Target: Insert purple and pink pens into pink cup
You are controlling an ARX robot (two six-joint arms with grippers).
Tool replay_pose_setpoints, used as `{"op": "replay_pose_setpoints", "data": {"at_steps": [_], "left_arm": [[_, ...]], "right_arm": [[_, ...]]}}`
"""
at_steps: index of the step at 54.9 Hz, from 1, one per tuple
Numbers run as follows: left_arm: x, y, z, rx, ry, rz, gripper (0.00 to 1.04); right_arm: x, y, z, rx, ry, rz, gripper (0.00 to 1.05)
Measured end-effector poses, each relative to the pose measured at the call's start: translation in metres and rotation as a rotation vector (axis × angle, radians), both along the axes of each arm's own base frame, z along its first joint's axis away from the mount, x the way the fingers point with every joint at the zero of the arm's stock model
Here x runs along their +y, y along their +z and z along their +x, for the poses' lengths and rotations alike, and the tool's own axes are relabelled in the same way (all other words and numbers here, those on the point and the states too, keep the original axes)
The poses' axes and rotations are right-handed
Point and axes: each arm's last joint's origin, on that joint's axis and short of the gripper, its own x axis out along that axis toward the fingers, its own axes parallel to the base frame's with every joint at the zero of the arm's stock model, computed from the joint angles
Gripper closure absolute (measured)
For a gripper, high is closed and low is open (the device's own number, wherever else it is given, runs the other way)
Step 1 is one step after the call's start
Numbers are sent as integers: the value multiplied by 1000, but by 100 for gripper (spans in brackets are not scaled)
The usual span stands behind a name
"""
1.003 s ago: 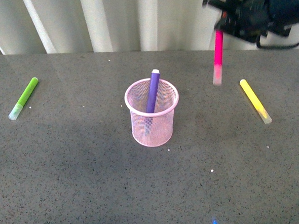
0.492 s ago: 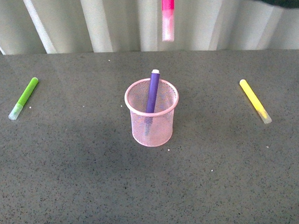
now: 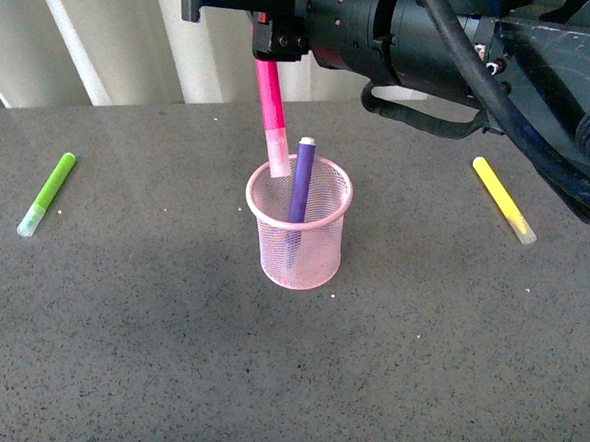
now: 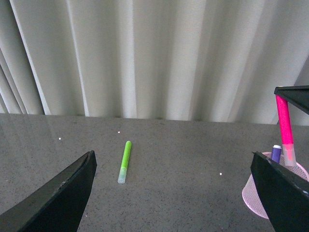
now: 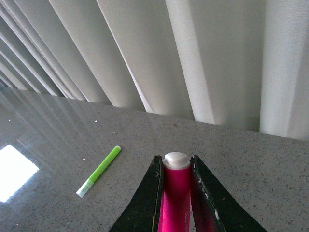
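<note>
right gripper (image 5: 176, 163) apparently around pink pen (image 3: 270, 107)

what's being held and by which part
The right hand pinches the magenta-pink marker pen near its top end, clear cap down; left hand holds nothing.

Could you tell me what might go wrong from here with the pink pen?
The pink pen in the right gripper hangs close beside the purple pen leaning in the pink cup; lowering could knock the two together. Its cap also looks near the rim, so it might catch and tip the cup.
</note>
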Motion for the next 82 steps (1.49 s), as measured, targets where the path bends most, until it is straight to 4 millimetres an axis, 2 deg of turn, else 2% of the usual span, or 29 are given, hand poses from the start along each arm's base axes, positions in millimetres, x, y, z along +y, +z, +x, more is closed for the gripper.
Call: {"op": "replay_pose_setpoints", "data": {"at_steps": [34,46,70,74,76,79,82], "left_arm": [[0,0,0,0,0,0,7],[0,0,0,0,0,0,7],[0,0,0,0,0,0,7],[0,0,0,0,0,0,7],[0,0,0,0,0,0,7],[0,0,0,0,0,0,7],[0,0,0,0,0,0,7]], "right_arm": [[-1,-43,5,45,-28,-50,94],[2,-44,5,42,-22,-51,94],[-4,-44,8,41,-34,-53,24],[-7,-44,10,43,-44,-53,8],[-9,-44,10,45,-48,-53,5],[-13,-41,12,45,-64,-55,7],[-23,-31,13,42,-109,-62,7]]}}
